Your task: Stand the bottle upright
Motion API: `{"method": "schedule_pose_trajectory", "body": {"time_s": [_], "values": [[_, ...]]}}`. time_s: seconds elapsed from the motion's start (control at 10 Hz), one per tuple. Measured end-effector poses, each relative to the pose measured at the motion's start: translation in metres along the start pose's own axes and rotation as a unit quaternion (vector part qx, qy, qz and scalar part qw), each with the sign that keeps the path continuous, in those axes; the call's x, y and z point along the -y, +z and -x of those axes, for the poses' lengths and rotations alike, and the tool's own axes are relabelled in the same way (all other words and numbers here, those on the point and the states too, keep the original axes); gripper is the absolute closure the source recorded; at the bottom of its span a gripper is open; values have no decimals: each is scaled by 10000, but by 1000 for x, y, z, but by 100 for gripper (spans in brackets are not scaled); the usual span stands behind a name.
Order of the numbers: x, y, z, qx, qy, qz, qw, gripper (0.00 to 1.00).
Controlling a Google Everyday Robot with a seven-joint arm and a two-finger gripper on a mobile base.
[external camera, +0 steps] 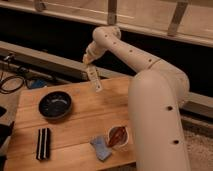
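Observation:
The bottle (pixel 94 79) is slim and whitish. It hangs slightly tilted at the far edge of the wooden table (pixel 80 125), with its lower end above or touching the wood; I cannot tell which. My gripper (pixel 89 61) is at the bottle's upper end and holds it there, at the end of the big white arm (pixel 150 95) that reaches in from the right.
A dark bowl (pixel 55 104) sits on the left of the table. A black ribbed block (pixel 43 143) lies at the front left. A white cup with red-brown contents (pixel 118 136) and a blue packet (pixel 101 148) are at the front. Cables (pixel 12 82) lie off the left edge.

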State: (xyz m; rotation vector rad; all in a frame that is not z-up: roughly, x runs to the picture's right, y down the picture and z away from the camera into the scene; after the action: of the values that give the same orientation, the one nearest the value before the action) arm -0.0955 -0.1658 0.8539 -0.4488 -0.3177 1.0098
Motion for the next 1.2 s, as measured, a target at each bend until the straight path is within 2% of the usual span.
{"method": "schedule_pose_trajectory", "body": {"time_s": [0.3,0.6,0.7,1.0,1.2], "values": [[-4,5,-9,156,-22,-12,9999,100],[6,11,-15,490,243,60,9985,100],[7,14,-11,633,296,131,9975,100],[11,17,-3,851,297,202,9957,100],[17,21,3,865,244,250,9956,100]]}}
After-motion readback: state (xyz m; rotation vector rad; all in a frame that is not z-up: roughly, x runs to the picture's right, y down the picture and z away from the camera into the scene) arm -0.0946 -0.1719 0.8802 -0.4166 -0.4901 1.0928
